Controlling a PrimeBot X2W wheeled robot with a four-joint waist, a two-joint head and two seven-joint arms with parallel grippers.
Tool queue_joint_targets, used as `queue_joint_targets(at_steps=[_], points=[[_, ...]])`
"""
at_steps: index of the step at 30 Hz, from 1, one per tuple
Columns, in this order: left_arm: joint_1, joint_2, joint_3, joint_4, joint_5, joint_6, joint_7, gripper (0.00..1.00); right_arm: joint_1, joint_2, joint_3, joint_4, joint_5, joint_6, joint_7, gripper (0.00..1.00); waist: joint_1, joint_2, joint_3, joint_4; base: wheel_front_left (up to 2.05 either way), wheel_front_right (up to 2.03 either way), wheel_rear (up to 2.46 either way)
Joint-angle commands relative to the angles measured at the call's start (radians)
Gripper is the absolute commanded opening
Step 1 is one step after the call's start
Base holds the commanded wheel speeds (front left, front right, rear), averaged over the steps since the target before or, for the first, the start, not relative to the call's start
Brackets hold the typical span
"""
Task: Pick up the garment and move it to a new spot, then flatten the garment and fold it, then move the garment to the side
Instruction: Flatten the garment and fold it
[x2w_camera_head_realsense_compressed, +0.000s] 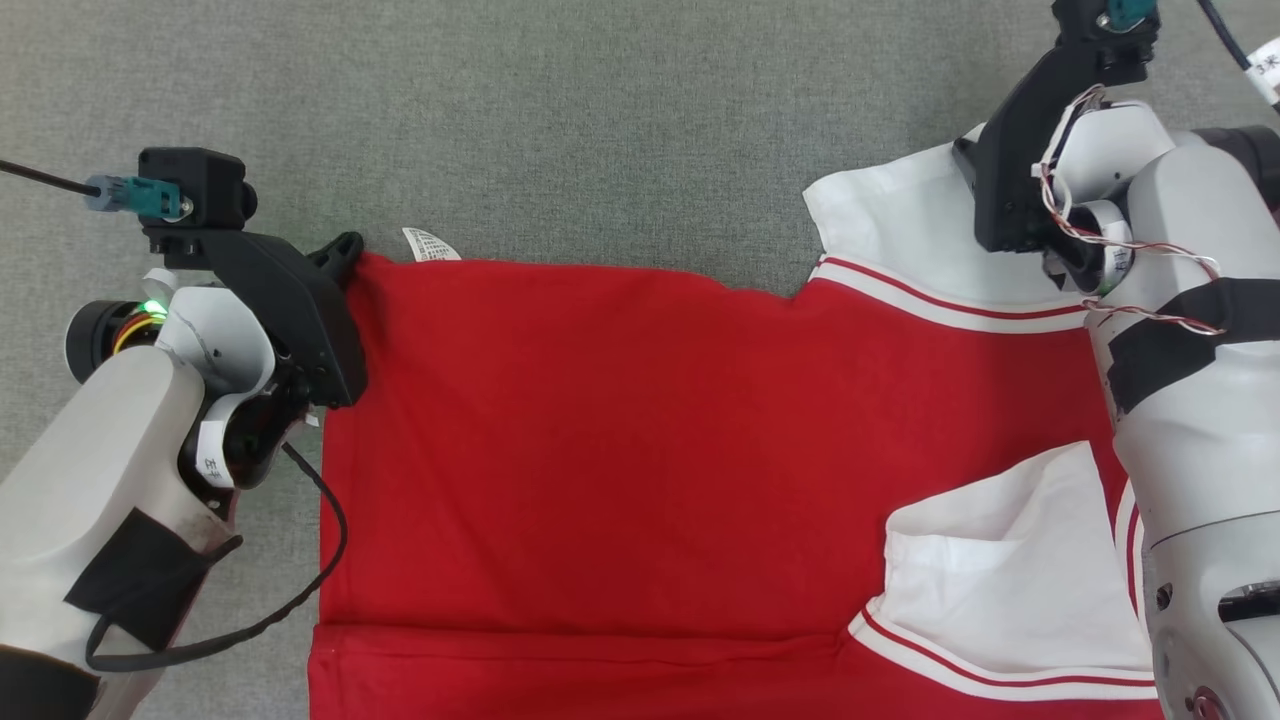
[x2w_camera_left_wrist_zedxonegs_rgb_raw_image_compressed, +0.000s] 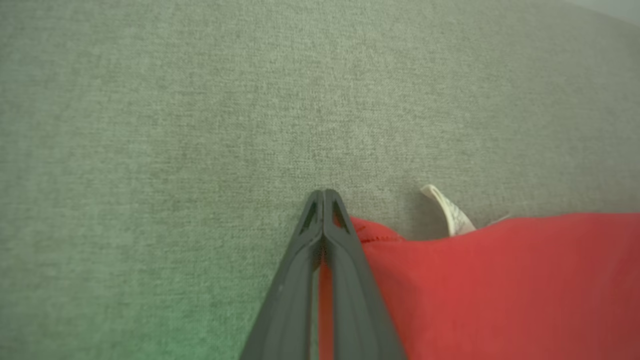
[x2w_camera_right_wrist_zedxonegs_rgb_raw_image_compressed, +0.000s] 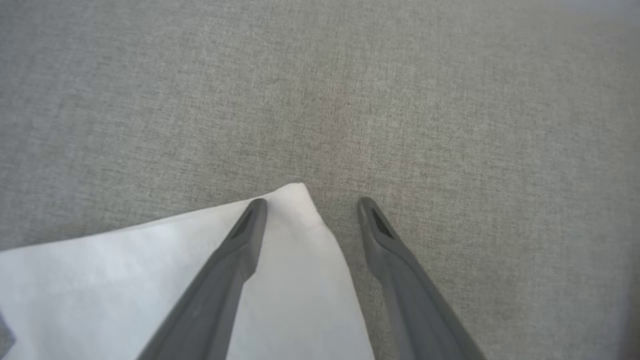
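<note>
Head view: the red garment (x2w_camera_head_realsense_compressed: 620, 450) lies spread over the grey tabletop (x2w_camera_head_realsense_compressed: 560, 120). Its body is fairly smooth, and a care label (x2w_camera_head_realsense_compressed: 430, 243) pokes out at the far edge. The left jaws sit at the garment's 10 o'clock corner, pinching the red cloth there. Toward 2 o'clock the right arm (x2w_camera_head_realsense_compressed: 1160, 180) hangs over the far white sleeve (x2w_camera_head_realsense_compressed: 890, 215), and the wrist mount hides the right jaws from this angle. At 4 o'clock a second white sleeve (x2w_camera_head_realsense_compressed: 1010, 560) lies folded in over the red body.

Left wrist view: the two fingers (x2w_camera_left_wrist_zedxonegs_rgb_raw_image_compressed: 352, 300) are pressed together with a strip of red showing between them, so we judge the corner well caught. The label stands at 3 o'clock from the tips.

Right wrist view: the right jaws stand spread and hold nothing. One finger (x2w_camera_right_wrist_zedxonegs_rgb_raw_image_compressed: 215, 285) hovers over the far sleeve's pointed tip and the other over bare tabletop at its 3 o'clock.

We judge the step to be dressing this far edge, with the far sleeve not yet taken. To do it well, we treat the left pinch as an anchor. We shift the right jaws toward 9 o'clock so both fingers straddle the sleeve tip, then close low and deep enough to catch every layer. We then move the cloth close to the tabletop so the red body does not ruck.
</note>
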Motion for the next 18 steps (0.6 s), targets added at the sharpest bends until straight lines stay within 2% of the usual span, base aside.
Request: queue_joint_targets(at_steps=[1, 2, 3, 4, 12, 18], points=[[0.001, -0.005, -0.007, 0.009, 0.005, -0.005, 0.0, 0.0, 0.023, 0.01, 0.012, 0.026, 0.01, 0.003, 0.014, 0.75, -0.0001, 0.0, -0.002, 0.001, 0.0, 0.0, 0.0], [0.004, -0.005, -0.007, 0.012, 0.005, -0.007, -0.004, 0.0, 0.022, 0.009, 0.022, 0.039, 0.018, 0.003, 0.02, 0.39, -0.0001, 0.0, -0.004, 0.001, 0.0, 0.0, 0.0], [0.007, -0.005, -0.008, 0.013, 0.005, -0.008, -0.01, 0.0, 0.022, 0.008, 0.037, 0.046, 0.024, 0.003, 0.022, 0.24, -0.0001, 0.0, -0.006, 0.0, 0.0, 0.0, 0.0], [0.01, -0.005, -0.007, 0.014, 0.005, -0.012, -0.014, 0.0, 0.023, 0.004, 0.05, 0.051, 0.03, 0.003, 0.018, 0.0, -0.0001, 0.0, -0.01, 0.0, 0.0, 0.0, 0.0], [0.051, -0.015, 0.015, 0.031, 0.033, 0.009, -0.152, 0.0, 0.034, -0.04, 0.069, 0.025, 0.072, 0.002, -0.137, 0.0, -0.0001, 0.0, -0.062, -0.012, 0.0, 0.0, 0.0], [0.101, -0.039, 0.027, 0.054, 0.052, 0.027, -0.272, 0.0, 0.097, -0.075, 0.074, -0.008, 0.129, 0.002, -0.236, 0.0, -0.0001, 0.0, -0.13, -0.021, 0.0, 0.0, 0.0]])
